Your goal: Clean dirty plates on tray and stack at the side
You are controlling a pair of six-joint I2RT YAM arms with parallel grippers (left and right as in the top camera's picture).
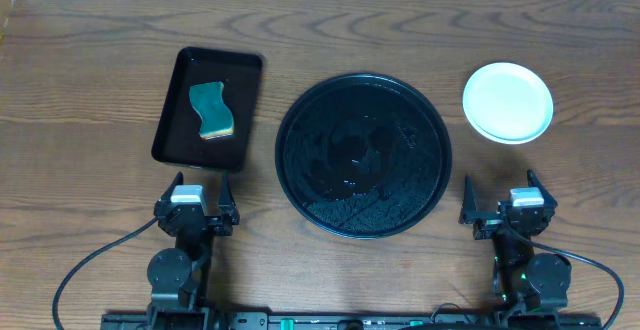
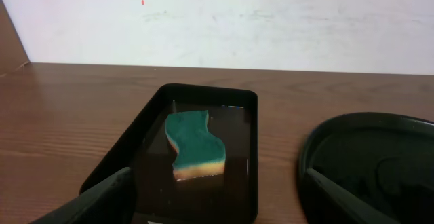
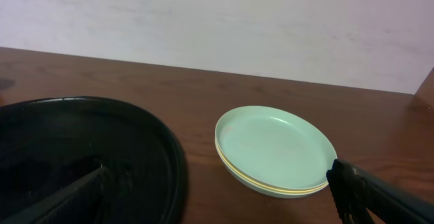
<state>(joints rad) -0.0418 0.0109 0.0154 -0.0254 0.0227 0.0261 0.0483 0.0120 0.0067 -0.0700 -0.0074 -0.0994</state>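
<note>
Left gripper (image 1: 200, 185): jaws spread, empty. Right gripper (image 1: 500, 181): jaws spread, empty. Plates (image 1: 507, 101): stacked, ahead of my right jaws, slightly right, well apart from left jaws. Right arm nearer. Tray (image 1: 330, 120): between my jaws, ahead, no plate on it. Judgement: task looks complete.

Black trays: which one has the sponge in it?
The smaller rectangular tray, in front of the left gripper. The green sponge lies in it; the round tray is larger and sits mid-table.
</note>
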